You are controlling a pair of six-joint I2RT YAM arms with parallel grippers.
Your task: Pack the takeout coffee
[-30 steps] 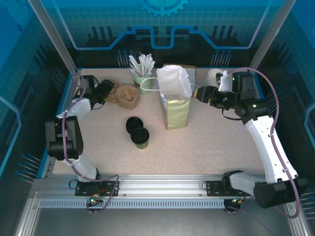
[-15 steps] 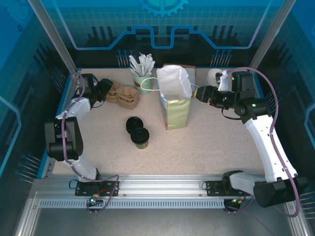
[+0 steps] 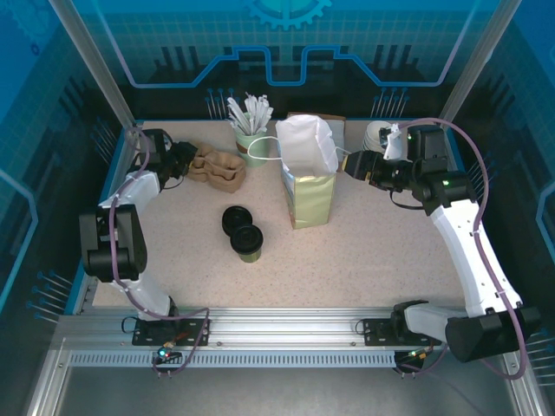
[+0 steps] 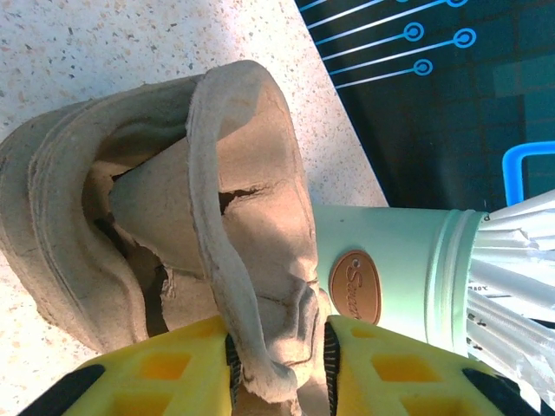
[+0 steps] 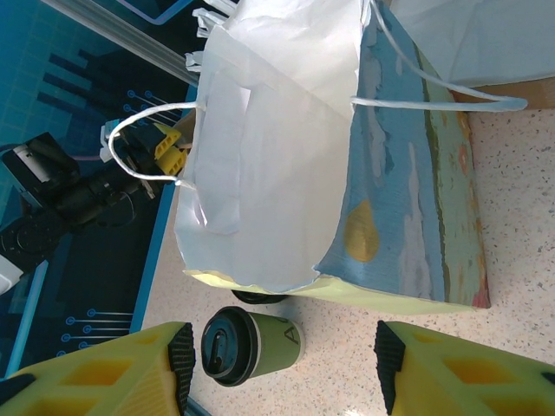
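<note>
Just before the lid stack [image 3: 234, 219], the takeout coffee [image 3: 249, 242] — paper bag [image 3: 309, 195] to their right, pulp carrier [image 3: 221, 169] behind-left.

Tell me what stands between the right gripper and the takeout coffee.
The paper bag stands between the right gripper and the takeout coffee, as the top external view shows.

Your left arm [image 3: 130, 195]: folded at elbow, forearm reaching toward far-left corner, wrist turned inward. Your left gripper [image 4: 277, 347]: low over table, yellow fingers [image 4: 165, 373] pinched on either side of pulp carrier [image 4: 217, 199] rim. Your right arm [image 3: 464, 234]: stretched far forward, wrist bent toward centre. Your right gripper [image 3: 351, 163]: roughly level, jaws standing wide apart, fingers [image 5: 104, 368] touching nothing.
</note>
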